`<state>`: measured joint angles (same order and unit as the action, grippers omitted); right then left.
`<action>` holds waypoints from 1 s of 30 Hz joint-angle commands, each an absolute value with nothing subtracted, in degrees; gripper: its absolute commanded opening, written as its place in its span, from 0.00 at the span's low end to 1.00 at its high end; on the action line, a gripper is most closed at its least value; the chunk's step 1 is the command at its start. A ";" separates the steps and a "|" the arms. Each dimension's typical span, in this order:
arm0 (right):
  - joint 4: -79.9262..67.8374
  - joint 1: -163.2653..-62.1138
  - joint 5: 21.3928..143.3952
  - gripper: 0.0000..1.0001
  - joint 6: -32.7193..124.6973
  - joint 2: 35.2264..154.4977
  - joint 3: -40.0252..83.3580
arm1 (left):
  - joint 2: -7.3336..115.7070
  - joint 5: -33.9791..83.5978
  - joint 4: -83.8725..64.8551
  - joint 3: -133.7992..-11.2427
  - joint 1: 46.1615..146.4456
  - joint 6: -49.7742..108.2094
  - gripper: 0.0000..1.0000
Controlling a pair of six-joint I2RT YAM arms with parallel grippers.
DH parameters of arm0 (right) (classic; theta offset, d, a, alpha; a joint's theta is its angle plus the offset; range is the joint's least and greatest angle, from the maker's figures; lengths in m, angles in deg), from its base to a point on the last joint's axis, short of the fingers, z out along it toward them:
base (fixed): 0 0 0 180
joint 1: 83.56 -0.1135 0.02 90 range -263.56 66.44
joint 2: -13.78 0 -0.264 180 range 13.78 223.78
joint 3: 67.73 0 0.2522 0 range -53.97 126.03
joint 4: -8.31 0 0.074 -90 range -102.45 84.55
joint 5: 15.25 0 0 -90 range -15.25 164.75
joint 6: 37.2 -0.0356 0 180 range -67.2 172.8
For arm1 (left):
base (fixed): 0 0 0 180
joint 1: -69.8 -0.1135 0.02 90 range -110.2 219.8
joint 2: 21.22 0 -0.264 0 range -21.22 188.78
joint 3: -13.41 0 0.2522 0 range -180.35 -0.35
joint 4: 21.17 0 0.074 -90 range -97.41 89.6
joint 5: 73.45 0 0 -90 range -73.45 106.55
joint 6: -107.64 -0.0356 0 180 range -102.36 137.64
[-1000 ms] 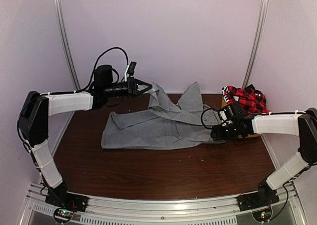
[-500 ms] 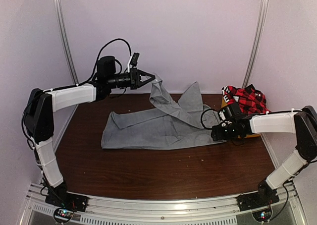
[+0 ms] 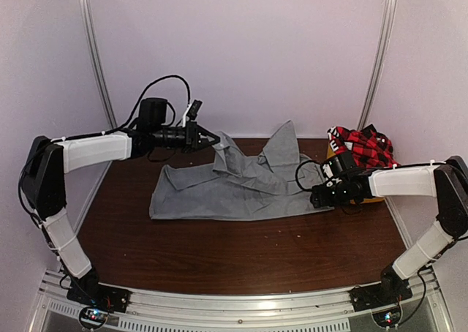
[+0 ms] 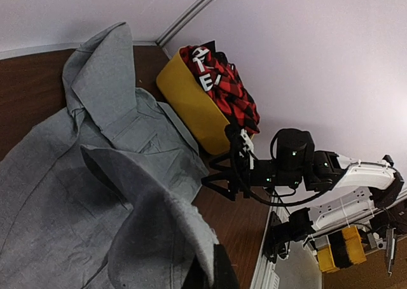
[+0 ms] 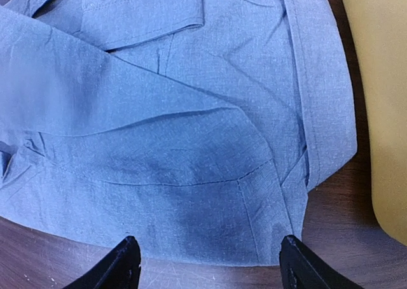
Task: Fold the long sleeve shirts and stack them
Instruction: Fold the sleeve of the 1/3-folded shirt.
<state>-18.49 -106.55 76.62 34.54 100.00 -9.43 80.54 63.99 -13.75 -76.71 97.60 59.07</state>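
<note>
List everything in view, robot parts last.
grey shirt: one, light grey, spread mid-table, one part lifted at the far left
plaid shirt: one, red and black, heaped in the tub
tub: one, yellow, far right of the table
table: one, dark brown wood
left gripper: one, black, shut on the grey shirt's raised part
right gripper: one, black, open over the grey shirt's right edge

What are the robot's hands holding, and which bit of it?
The left hand pinches the grey shirt by a raised fold at its far edge; sleeve or hem is unclear. The right hand is open, holding nothing.
</note>
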 commanded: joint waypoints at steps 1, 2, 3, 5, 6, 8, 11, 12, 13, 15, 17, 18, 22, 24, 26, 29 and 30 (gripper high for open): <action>-17.75 -106.15 77.36 0.76 34.87 100.70 -8.16 | 75.27 62.89 -12.43 -74.74 96.96 57.84 0.00; -17.82 -106.15 77.42 0.76 34.87 100.70 -8.17 | 74.51 62.87 -12.48 -74.38 96.96 58.40 0.00; -17.84 -106.15 77.37 0.76 34.87 100.70 -8.18 | 73.63 62.81 -12.50 -73.83 96.96 58.87 0.00; -17.98 -106.15 77.31 0.76 34.86 100.54 -8.18 | 71.58 62.51 -12.75 -72.38 96.96 59.80 0.00; -18.12 -106.15 77.30 0.76 34.92 100.39 -8.18 | 69.99 62.27 -12.72 -71.56 96.96 60.16 0.00; -18.38 -106.15 77.19 0.76 34.96 100.08 -8.26 | 67.69 61.24 -12.08 -69.97 96.96 60.51 0.00; -18.84 -106.15 77.13 0.77 35.13 99.68 -8.18 | 65.73 59.91 -10.26 -67.47 96.89 60.44 0.00; -18.89 -106.14 77.18 0.77 35.17 99.59 -8.18 | 65.47 59.95 -10.07 -66.44 96.75 60.46 0.00; -19.02 -106.15 77.29 0.77 35.21 99.49 -8.18 | 65.27 59.97 -10.03 -64.73 96.51 60.57 0.00; -19.15 -106.15 77.28 0.77 35.32 99.43 -8.25 | 64.76 59.30 -10.51 -61.88 96.00 60.66 0.00; -19.09 -106.15 77.43 0.77 35.38 99.39 -8.42 | 64.61 58.29 -10.92 -59.31 95.07 60.60 0.00; -19.06 -106.15 77.57 0.77 35.40 99.43 -8.56 | 64.75 58.08 -11.33 -58.23 94.54 60.57 0.00; -19.24 -106.15 77.76 0.77 35.69 99.35 -8.95 | 66.11 56.61 -11.20 -55.09 92.87 59.23 0.00; -19.38 -106.15 77.78 0.77 35.73 99.17 -9.05 | 67.22 56.22 -11.47 -53.76 92.03 58.74 0.00; -19.42 -106.15 77.77 0.77 35.82 99.10 -9.06 | 68.55 56.32 -12.63 -52.51 91.13 58.64 0.01; -19.30 -106.15 77.93 0.77 35.79 99.19 -9.06 | 70.33 55.20 -15.78 -50.94 90.11 58.55 0.06; -19.18 -106.15 78.09 0.77 35.71 99.27 -9.06 | 71.01 54.57 -16.70 -50.78 89.95 58.16 0.09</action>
<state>-19.05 -106.55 77.58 35.07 100.32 -9.32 68.78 56.82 -10.87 -52.25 91.21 59.64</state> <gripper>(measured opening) 0.770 0.052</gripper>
